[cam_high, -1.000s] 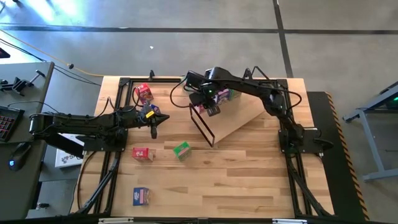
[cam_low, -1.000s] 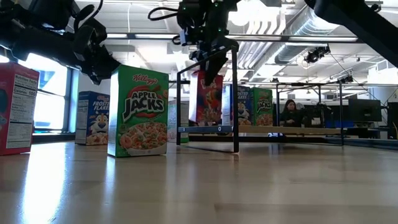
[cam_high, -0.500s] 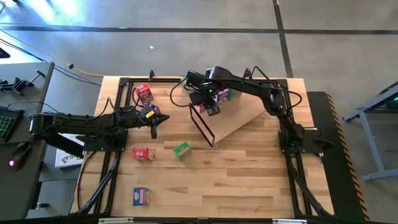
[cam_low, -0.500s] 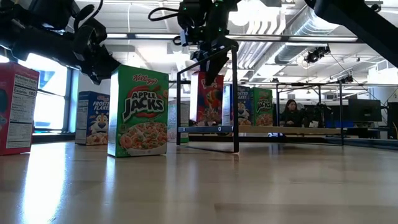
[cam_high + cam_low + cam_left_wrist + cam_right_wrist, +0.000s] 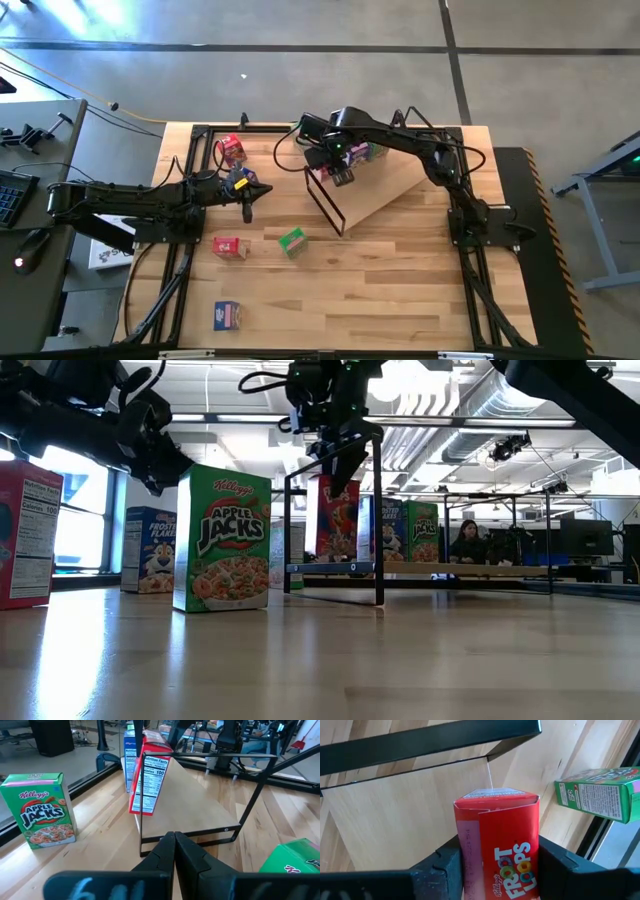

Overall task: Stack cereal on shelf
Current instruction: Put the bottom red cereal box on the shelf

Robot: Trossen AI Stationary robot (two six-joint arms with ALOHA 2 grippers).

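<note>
Red Froot Loops box (image 5: pixel 497 845): upright, long axis vertical, on the plywood shelf (image 5: pixel 385 195) by its wire frame (image 5: pixel 324 200).
Right gripper (image 5: pixel 497 865): fingers flank the box; whether gripping or released, cannot tell.
Left gripper (image 5: pixel 175 851): clenched empty, facing shelf.
</note>
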